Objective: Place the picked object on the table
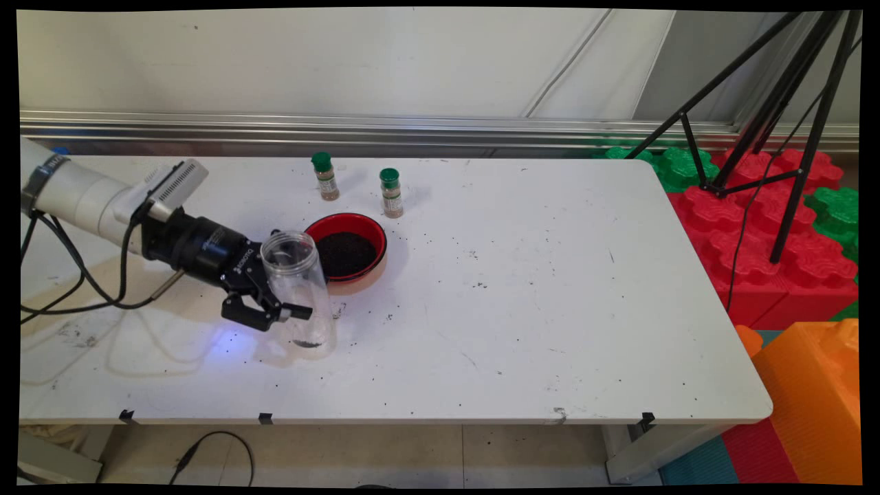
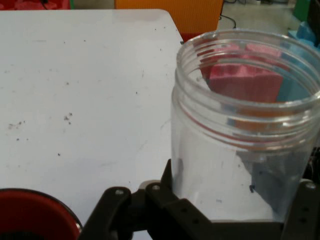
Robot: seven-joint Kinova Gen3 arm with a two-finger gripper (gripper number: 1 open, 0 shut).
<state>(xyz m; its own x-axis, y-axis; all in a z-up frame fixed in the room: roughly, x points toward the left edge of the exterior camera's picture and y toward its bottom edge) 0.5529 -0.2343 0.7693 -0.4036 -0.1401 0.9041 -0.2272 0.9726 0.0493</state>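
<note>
The black two-finger claw point(image 1: 278, 311) is clamped round the clear, lidless plastic jar point(image 1: 297, 289), upright above the white bench point(image 1: 550, 289); just beside it sits the red bowl of dark grains point(image 1: 346, 252).

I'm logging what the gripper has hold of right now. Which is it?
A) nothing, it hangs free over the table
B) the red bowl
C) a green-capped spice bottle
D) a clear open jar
D: the gripper has its fingers on either side of the clear jar, which is held upright and lidless beside the red bowl; the two spice bottles stand apart, farther back.
</note>
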